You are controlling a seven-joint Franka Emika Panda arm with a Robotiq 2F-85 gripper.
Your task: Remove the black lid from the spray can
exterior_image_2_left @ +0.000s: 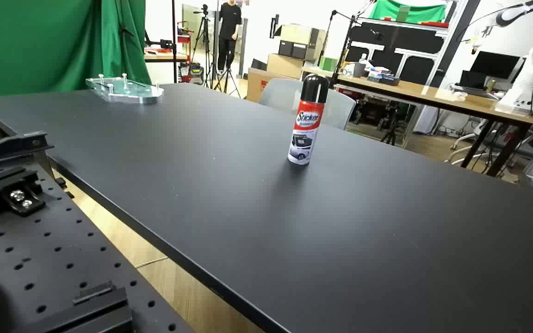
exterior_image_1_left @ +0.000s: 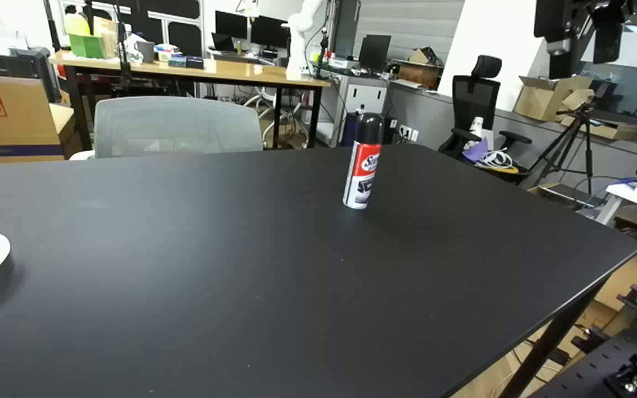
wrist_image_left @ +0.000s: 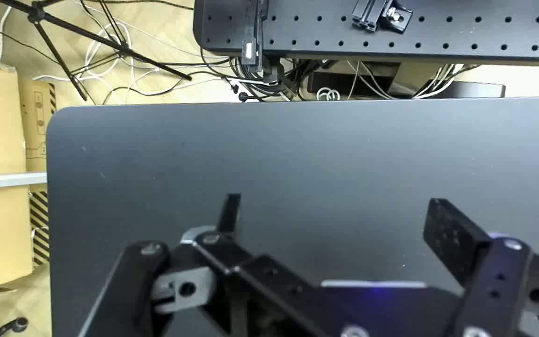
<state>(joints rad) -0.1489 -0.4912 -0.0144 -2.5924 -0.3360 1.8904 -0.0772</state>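
1. Red-and-white metal spray can (exterior_image_2_left: pixel 306 127) stands upright on black table (exterior_image_2_left: pixel 220 199), its glossy black cylindrical lid (exterior_image_2_left: pixel 315 89) on.
2. Black gripper (wrist_image_left: pixel 335 201) hangs well apart, spread wide, empty.
3. Likely pre-approach; next: reach over, grip lid.

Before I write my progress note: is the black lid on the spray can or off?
On: in both exterior views, the black lid caps the upright spray can, directly above its red label.
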